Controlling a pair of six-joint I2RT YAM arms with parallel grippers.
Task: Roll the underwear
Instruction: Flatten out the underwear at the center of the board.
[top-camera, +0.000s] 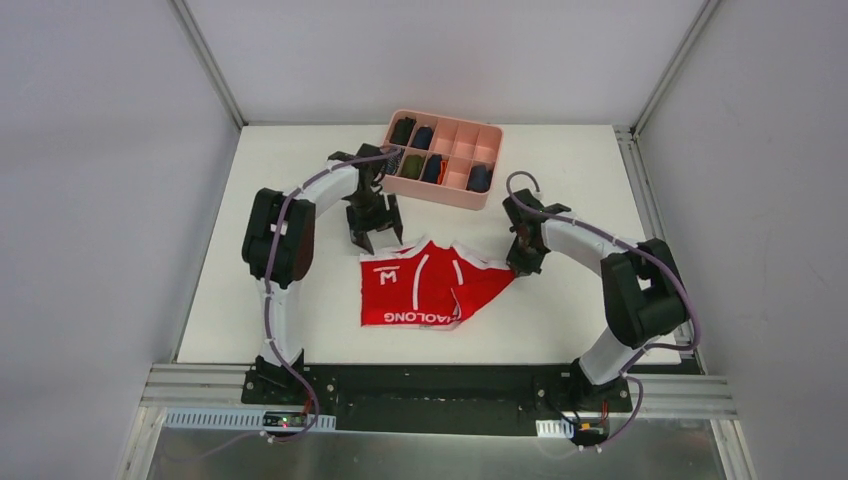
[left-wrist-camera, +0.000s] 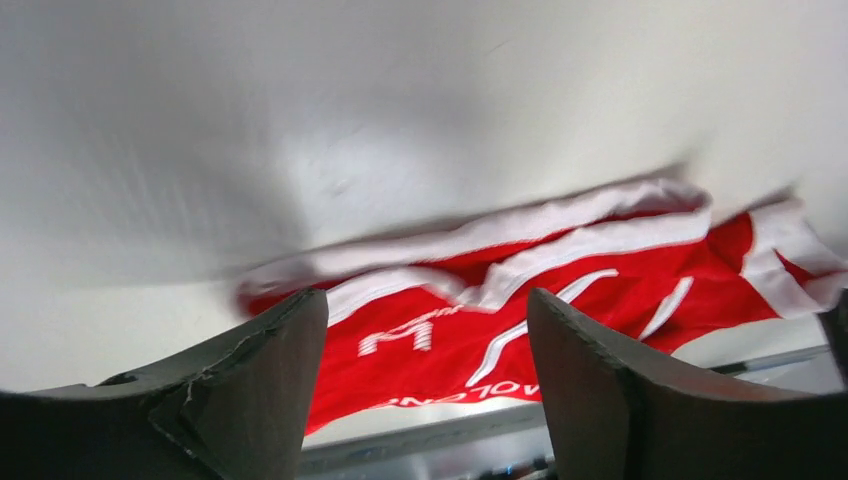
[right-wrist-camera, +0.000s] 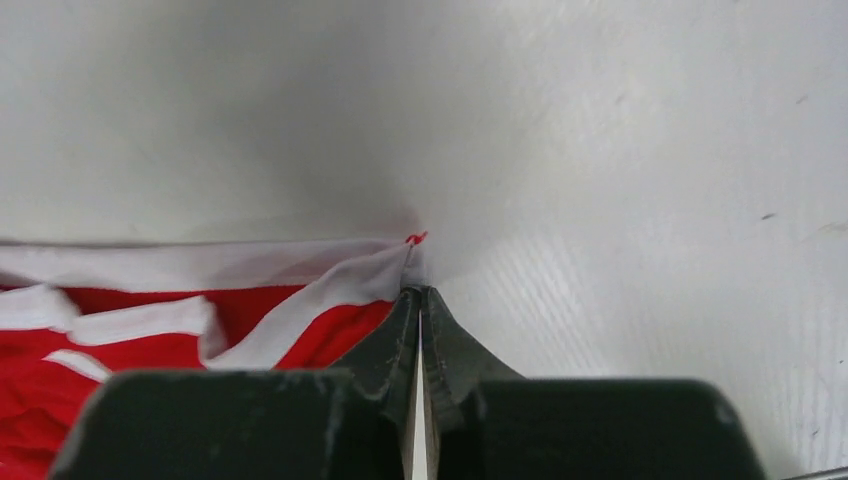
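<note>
The red underwear lies flat on the white table, partly folded, with white stripes and white lettering along its near band. My left gripper hovers over the garment's far left corner. In the left wrist view it is open, with the red cloth visible past its spread fingers and nothing between them. My right gripper sits at the garment's far right corner. In the right wrist view it is shut, its tips pinching the white hem at that corner.
A pink divided tray stands at the back of the table, just behind the left gripper. It holds several dark rolled garments. The table's left and right edges meet grey walls.
</note>
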